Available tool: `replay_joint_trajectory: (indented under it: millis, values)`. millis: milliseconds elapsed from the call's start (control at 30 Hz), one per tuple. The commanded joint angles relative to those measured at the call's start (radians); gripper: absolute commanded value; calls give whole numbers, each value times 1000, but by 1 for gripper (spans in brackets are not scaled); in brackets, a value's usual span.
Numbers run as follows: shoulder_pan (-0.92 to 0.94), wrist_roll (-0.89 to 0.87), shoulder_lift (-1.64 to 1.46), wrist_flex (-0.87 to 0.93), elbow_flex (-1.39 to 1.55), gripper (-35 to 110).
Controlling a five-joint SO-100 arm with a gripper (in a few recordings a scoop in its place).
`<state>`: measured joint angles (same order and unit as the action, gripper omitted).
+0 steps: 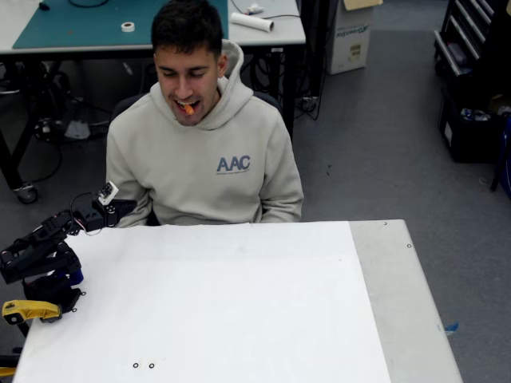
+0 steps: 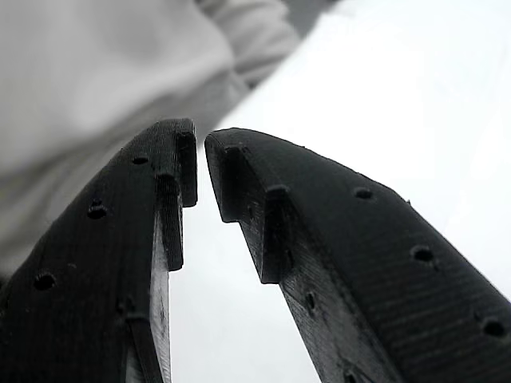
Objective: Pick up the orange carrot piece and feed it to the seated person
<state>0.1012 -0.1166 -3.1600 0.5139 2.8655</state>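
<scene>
Black printed jaws fill the wrist view, tips nearly meeting with only a thin slit between them and nothing gripped, so the gripper (image 2: pixel 200 163) reads as closed and empty. Behind the tips lie pale hoodie fabric at 11 o'clock and the white counter (image 2: pixel 399 96) at 2 o'clock. In the fixed view the gripper (image 1: pixel 120 209) sits at the counter's (image 1: pixel 239 303) 10 o'clock corner, just beside the seated person's (image 1: pixel 204 167) sleeve. The orange carrot piece (image 1: pixel 187 106) rests in the person's open mouth, toward 1 o'clock from the jaws and well apart; its long axis cannot be told. Judged from this, delivery appears complete, and only withdrawal remains.
</scene>
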Motion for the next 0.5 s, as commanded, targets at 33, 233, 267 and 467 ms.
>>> replay_joint_trajectory:
  millis: [33,233,267,467]
  values:
    - [17,-14,-121,54,58,-2]
    - [17,-15,-132,261,54,-2]
    - [17,-15,-132,296,54,-2]
    - [15,-15,-138,479,60,-2]
